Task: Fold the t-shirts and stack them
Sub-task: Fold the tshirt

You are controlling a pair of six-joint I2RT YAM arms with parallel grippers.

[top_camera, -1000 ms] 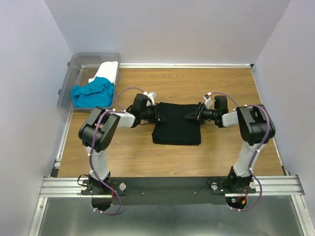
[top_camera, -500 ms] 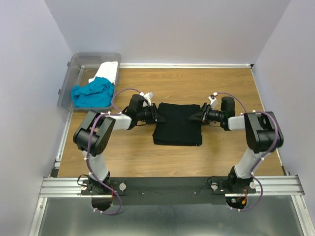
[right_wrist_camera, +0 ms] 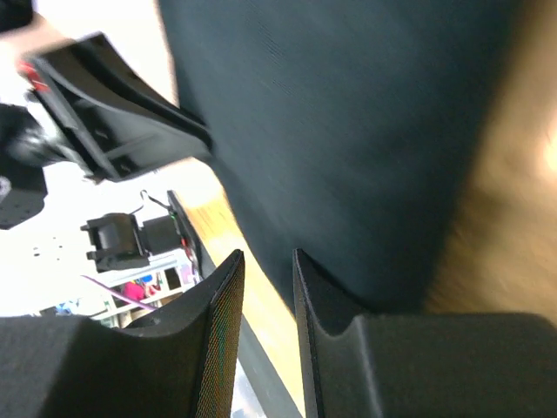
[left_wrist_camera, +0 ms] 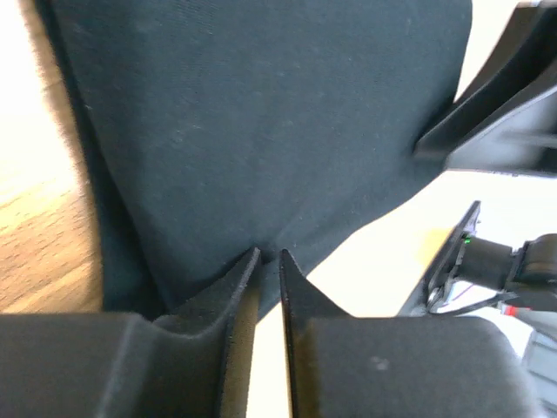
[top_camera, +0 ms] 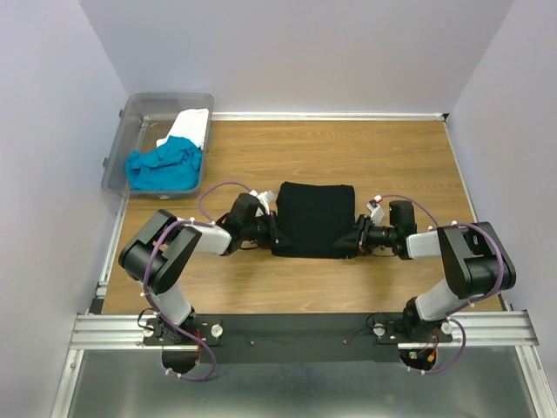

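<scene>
The black t-shirt (top_camera: 313, 218) lies folded into a rectangle at the table's middle. It fills the left wrist view (left_wrist_camera: 261, 122) and the right wrist view (right_wrist_camera: 348, 113). My left gripper (top_camera: 275, 232) is at its near-left corner, and its jaws (left_wrist_camera: 268, 252) are closed to a thin slit on the cloth's edge. My right gripper (top_camera: 355, 240) is at the near-right corner. Its jaws (right_wrist_camera: 268, 252) stand a narrow gap apart, with bare table between them and the cloth just past the tips. The turquoise t-shirt (top_camera: 164, 167) and the white t-shirt (top_camera: 191, 126) lie crumpled in the bin.
The clear plastic bin (top_camera: 144, 109) stands at the far left corner, half off the wooden table (top_camera: 392, 157). White walls close in the back and both sides. The black base rail (top_camera: 296, 335) runs along the near edge.
Both grippers have moved from the shirt's far side edges toward me, to its near corners. The arms have lowered and drawn back. The black shirt has kept its shape and place.
</scene>
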